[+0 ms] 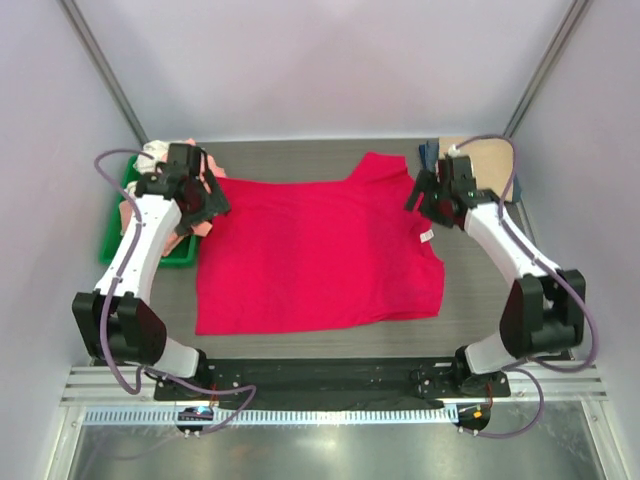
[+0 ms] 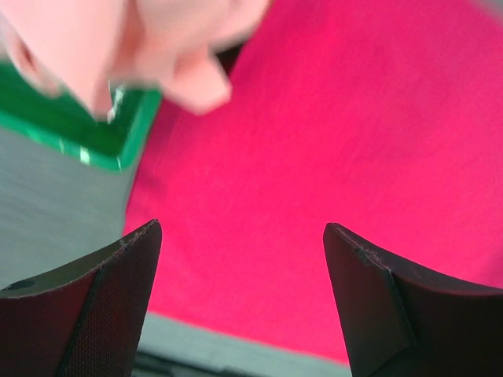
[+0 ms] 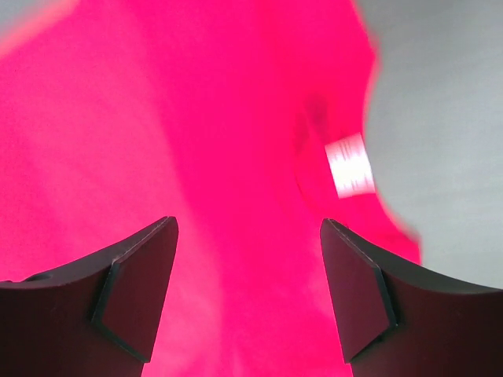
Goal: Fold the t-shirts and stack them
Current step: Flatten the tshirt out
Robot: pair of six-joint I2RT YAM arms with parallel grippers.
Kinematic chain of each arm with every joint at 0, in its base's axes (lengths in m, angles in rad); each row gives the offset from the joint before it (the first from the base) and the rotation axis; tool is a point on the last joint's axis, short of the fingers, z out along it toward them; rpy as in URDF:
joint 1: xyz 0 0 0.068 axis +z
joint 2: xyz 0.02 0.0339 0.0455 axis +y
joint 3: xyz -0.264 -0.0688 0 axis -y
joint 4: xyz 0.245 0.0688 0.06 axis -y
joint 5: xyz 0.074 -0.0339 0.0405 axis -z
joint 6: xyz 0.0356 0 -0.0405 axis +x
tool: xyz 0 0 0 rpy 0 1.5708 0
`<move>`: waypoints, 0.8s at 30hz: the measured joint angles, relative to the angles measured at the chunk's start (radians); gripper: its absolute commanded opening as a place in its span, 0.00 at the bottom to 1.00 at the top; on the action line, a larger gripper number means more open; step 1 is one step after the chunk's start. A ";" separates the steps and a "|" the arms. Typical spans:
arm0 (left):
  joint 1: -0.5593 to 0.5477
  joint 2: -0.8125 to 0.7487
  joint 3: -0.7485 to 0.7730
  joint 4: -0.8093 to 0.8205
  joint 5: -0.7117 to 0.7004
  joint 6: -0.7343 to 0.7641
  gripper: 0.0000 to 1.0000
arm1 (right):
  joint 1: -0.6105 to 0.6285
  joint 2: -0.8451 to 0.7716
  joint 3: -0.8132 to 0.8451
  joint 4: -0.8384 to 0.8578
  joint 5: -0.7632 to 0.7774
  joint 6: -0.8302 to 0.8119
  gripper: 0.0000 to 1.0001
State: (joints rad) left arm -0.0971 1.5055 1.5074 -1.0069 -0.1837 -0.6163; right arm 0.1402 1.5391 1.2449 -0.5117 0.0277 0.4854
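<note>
A crimson-red t-shirt (image 1: pixel 320 255) lies spread flat across the middle of the table, with a sleeve (image 1: pixel 382 168) pointing to the back. My left gripper (image 1: pixel 208 200) hovers open over its back left corner. In the left wrist view the left gripper (image 2: pixel 242 228) shows mostly red cloth (image 2: pixel 330 133) between its fingers. My right gripper (image 1: pixel 422 196) is open above the shirt's back right edge. The right wrist view has the right gripper (image 3: pixel 247 222) over red cloth (image 3: pixel 196 118), empty, with a white label (image 3: pixel 350 165) beside it.
A green tray (image 1: pixel 113 250) at the left edge holds salmon-pink cloth (image 2: pixel 157 47) and a white piece (image 1: pixel 155 151). Tan cloth (image 1: pixel 485 155) and navy cloth (image 1: pixel 430 152) lie at the back right corner. Grey walls close in on both sides.
</note>
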 measured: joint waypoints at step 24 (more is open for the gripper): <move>-0.172 -0.547 -0.637 0.089 0.092 -0.073 0.80 | 0.377 -0.775 -0.783 -0.293 0.160 0.514 0.34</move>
State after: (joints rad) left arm -0.2691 0.9581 0.8703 -0.9180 -0.0914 -0.6891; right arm 0.5167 0.7643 0.4618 -0.8051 0.1879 0.9993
